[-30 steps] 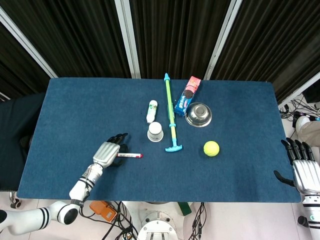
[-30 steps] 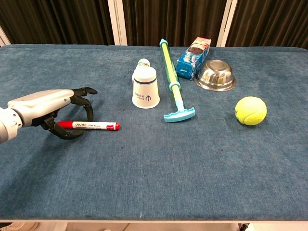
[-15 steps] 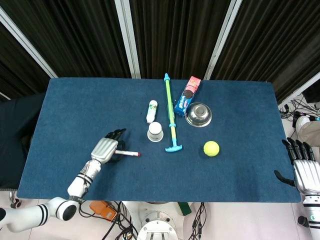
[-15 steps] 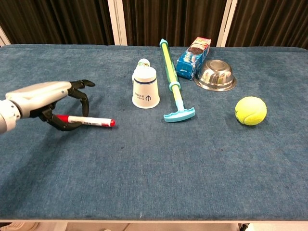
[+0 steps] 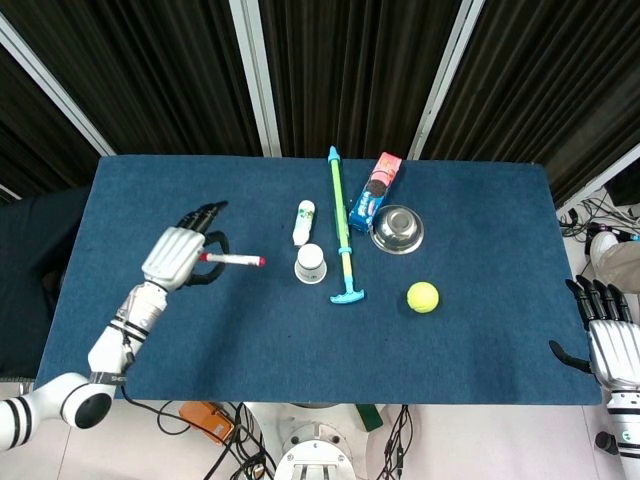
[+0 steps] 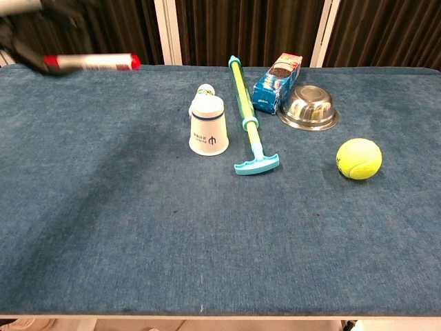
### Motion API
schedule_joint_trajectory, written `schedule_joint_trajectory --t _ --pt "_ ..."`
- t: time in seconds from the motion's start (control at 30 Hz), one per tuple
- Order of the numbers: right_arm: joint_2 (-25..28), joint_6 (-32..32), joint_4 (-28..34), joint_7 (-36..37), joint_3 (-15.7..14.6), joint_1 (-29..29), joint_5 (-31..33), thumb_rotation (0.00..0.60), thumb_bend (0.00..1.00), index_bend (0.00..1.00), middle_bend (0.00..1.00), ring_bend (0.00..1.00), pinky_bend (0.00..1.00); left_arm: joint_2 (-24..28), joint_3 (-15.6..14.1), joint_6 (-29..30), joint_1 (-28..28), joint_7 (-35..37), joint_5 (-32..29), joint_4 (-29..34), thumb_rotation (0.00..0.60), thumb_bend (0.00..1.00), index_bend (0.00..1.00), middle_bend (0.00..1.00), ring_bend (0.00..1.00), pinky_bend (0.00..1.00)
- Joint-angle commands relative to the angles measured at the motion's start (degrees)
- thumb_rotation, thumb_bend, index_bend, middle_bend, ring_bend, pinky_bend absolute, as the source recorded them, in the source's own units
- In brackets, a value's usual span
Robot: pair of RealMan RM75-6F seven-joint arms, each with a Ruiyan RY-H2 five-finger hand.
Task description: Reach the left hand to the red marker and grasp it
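The silver-backed left hand grips the red-capped white marker in its curled dark fingers, holding it level above the blue table, cap end pointing left. To its right stand an upturned white paper cup and an upturned steel bowl, contents hidden. At the far right edge, the right hand holds nothing, fingers straight.

Cup – bowl – tennis ball
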State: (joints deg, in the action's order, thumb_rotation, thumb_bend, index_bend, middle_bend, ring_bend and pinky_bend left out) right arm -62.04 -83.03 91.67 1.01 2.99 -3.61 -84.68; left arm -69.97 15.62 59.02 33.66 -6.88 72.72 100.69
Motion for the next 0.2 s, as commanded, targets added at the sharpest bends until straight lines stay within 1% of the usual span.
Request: schedule_joint_trajectory --t 0.03,0.2 --pt "0.0 0.0 0.0 0.0 0.0 0.0 0.0 0.6 0.33 0.14 0.1 0.08 0.06 5.1 2.5 0.6 0.1 0.5 -2.4 4.1 0.6 0.47 0.56 0.0 0.0 0.15" --pt "0.0 0.0 0.0 0.2 0.1 0.0 0.2 0.6 0.33 0.14 0.1 0.08 0.06 8.9 3.0 0.1 -0.1 2.8 -3.0 6.8 0.6 0.46 0.56 0.0 0.0 0.15"
